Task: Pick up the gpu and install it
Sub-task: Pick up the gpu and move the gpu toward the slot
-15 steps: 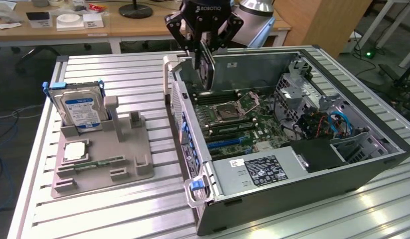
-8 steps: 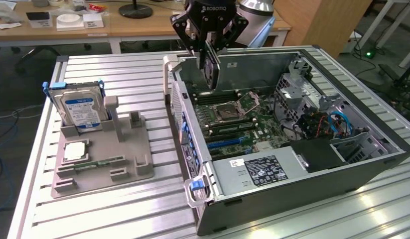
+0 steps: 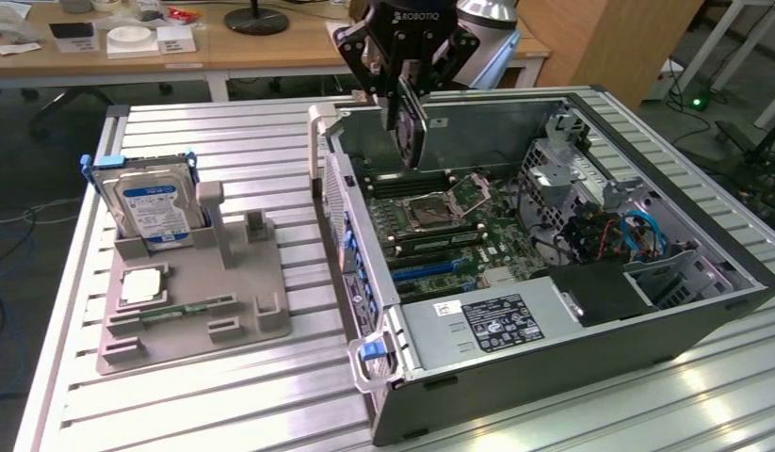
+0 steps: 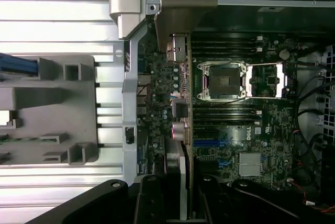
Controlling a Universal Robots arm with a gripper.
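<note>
My gripper (image 3: pixel 409 92) hangs over the far end of the open computer case (image 3: pixel 688 311) and is shut on the gpu (image 3: pixel 413 132). The gpu is a thin dark card held on edge, pointing down toward the motherboard (image 3: pixel 469 235) without touching it. In the wrist view the gpu (image 4: pixel 184 130) runs edge-on between my two black fingers (image 4: pixel 152 203), and its silver-grey bracket (image 4: pixel 180 4) lies at the end away from them. Blue expansion slots (image 4: pixel 209 143) sit on the board just beside the card's edge; the same slots (image 3: pixel 425 267) lie nearer the camera than the card in the exterior view.
On the exterior view's left, a grey holder (image 3: pixel 199 301) carries a silver hard drive with a blue label (image 3: pixel 154 202), a processor chip (image 3: pixel 142 284) and a green memory stick (image 3: pixel 173 309). Inside the case are the processor socket (image 3: pixel 447 202), a power supply (image 3: pixel 488 325) and cable bundles (image 3: pixel 613 235).
</note>
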